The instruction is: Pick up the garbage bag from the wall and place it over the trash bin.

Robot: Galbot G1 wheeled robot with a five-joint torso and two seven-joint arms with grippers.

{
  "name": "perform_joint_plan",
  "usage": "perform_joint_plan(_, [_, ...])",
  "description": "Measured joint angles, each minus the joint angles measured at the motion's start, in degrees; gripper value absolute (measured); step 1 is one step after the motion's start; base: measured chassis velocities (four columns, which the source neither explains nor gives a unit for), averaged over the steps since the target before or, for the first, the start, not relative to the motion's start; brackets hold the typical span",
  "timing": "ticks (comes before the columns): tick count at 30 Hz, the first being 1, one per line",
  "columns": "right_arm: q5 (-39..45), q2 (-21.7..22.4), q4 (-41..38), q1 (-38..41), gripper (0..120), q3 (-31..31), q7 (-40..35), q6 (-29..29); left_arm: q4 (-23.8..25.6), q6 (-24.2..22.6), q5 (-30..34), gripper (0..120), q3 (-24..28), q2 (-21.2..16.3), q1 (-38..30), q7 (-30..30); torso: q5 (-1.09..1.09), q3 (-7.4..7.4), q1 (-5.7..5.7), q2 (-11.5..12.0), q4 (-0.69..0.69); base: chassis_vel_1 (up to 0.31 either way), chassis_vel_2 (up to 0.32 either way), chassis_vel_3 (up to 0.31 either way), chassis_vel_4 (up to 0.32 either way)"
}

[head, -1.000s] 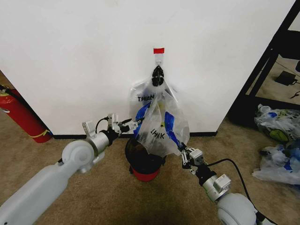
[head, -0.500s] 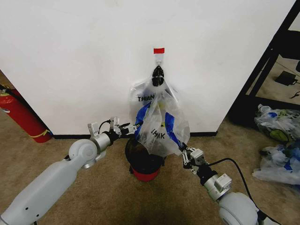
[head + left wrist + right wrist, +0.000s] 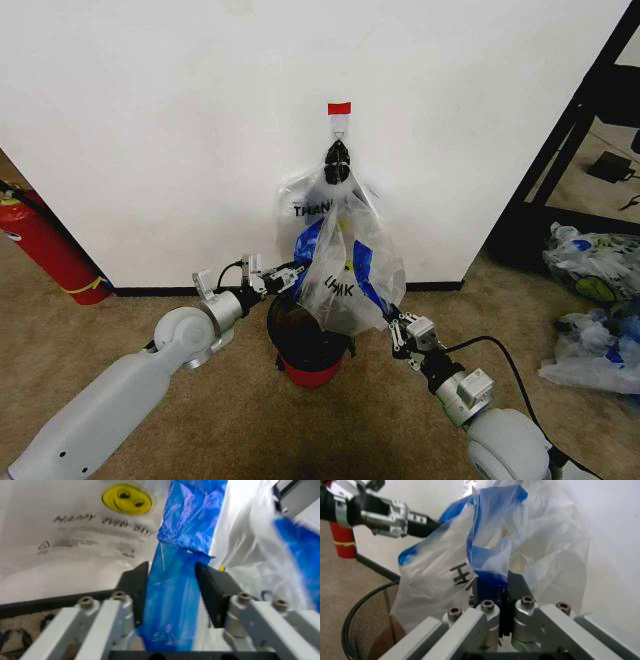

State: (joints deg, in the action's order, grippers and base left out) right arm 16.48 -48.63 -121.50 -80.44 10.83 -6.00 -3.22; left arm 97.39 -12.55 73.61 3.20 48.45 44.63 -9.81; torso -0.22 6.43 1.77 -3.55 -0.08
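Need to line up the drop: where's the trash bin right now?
In the head view the trash bin stands on the carpet against the wall, directly below the hanging garbage bag, between the left gripper and right gripper.

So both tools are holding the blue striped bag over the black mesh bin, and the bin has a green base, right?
Not quite: the base is red, not green, as the head view shows. And only the right tool grips a lower edge of the blue striped bag, while the left tool is still closing around its blue stripe; the bag hangs just above the black mesh bin.
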Motion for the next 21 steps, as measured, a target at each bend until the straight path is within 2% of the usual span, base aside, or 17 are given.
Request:
perform_joint_plan(3, [0.1,0.4,-0.3,-0.2,0,0.3,-0.1,0.0,-0.6,0.0,-1.1,22,0.5,0.9,-0.1,0.1,-0.01,0.00,0.00,0.0,0.00,0.000,0.000,0.000,0.000])
perform_joint_plan(5, [0.2,0.4,-0.4,-0.3,0,0.4,-0.1,0.0,-0.6,0.0,-1.3,18,0.5,1.2,-0.1,0.1,-0.01,0.00,0.00,0.0,0.00,0.000,0.000,0.000,0.000])
perform_joint_plan(8, [0.2,0.5,-0.4,-0.3,0,0.6,-0.2,0.0,0.0,1.1,-1.3,7,0.5,1.7,0.1,0.6,0.00,0.00,0.00,0.0,0.00,0.000,0.000,0.000,0.000])
perform_joint_plan(9, [0.5,0.5,-0.4,-0.3,0,0.6,-0.2,0.0,0.3,2.7,-1.4,0,0.5,1.8,0.4,1.1,0.00,0.00,0.00,0.0,0.00,0.000,0.000,0.000,0.000])
perform_joint_plan(15, [1.6,-0.4,-0.4,0.1,0,0.3,-0.7,0.3,1.9,6.7,-1.7,0,-0.1,1.4,1.6,2.9,-0.01,0.00,0.00,0.0,-0.01,0.000,0.000,0.000,0.000])
perform_joint_plan(21, [3.4,-1.3,-0.7,0.5,0,0.2,-1.2,0.7,7.2,7.8,-1.0,0,-2.9,-1.6,5.0,4.7,0.00,0.00,0.00,0.0,0.02,0.000,0.000,0.000,0.000])
